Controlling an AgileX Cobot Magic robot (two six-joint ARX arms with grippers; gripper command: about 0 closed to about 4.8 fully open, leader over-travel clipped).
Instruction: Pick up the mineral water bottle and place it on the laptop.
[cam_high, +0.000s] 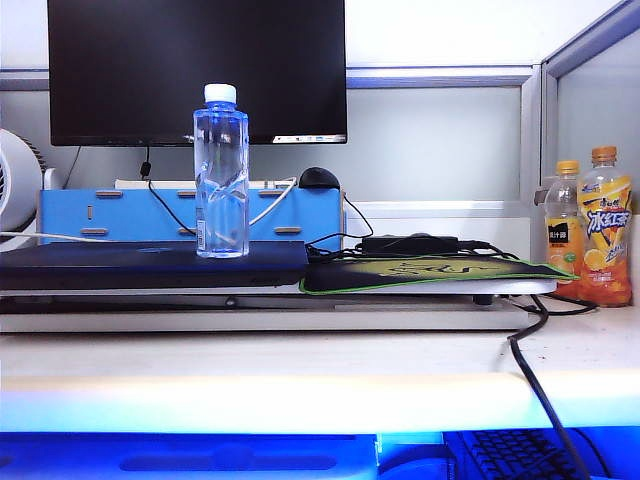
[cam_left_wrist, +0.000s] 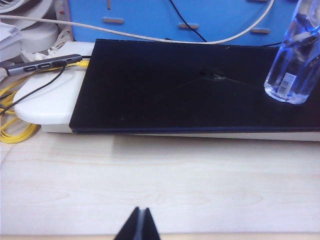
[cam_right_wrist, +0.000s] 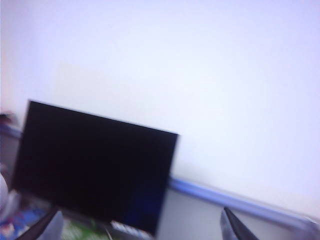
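Bottle (cam_high: 221, 172) stands on the laptop (cam_high: 120, 265), near the lid's right end in the exterior view. Base flat on the dark lid, nothing holding it. The placing looks done, judging from how things lie.

Left to do, as a judgement: little or nothing beyond getting the arms clear. Neither arm appears in the exterior view.

Left end effector (cam_left_wrist: 139, 225): fingertips pressed together, a single dark wedge over bare counter (cam_left_wrist: 160, 185), in front of the laptop's near edge and well apart from the bottle (cam_left_wrist: 296, 60), which stands on the lid at the right edge of that view.

Right end effector (cam_right_wrist: 142, 227): two fingertips wide apart, nothing between them. Its camera looks up at the monitor (cam_right_wrist: 95, 165) and the pale wall, picture blurred; bottle not in that view, so this end effector is off the bottle and aimed away from it.

Bottle attitude: upright, long axis vertical, white cap at top, base down. No lean visible against the monitor edge behind it. Twisted waist about mid-height; clear liquid fills most of it. Small label patch low on the body.

Juice bottles (cam_high: 590, 235) stand at the far right, untouched by anything.
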